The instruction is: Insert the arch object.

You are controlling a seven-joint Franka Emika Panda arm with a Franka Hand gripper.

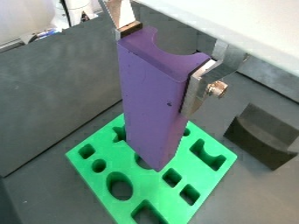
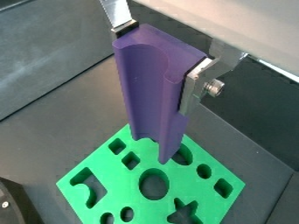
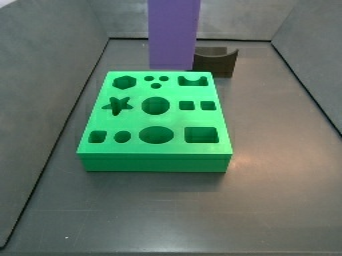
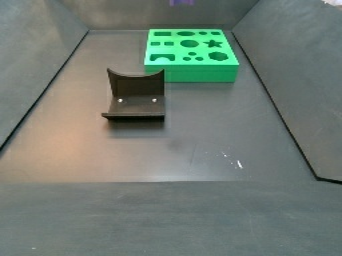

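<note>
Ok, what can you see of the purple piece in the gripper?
The purple piece is a tall, matte, plastic-looking column with a rounded groove down one face, so its end is arch-shaped. It hangs upright, clamped near its top between the silver fingers of the gripper, over the green board. Whether its lower end touches the board is unclear.
</note>
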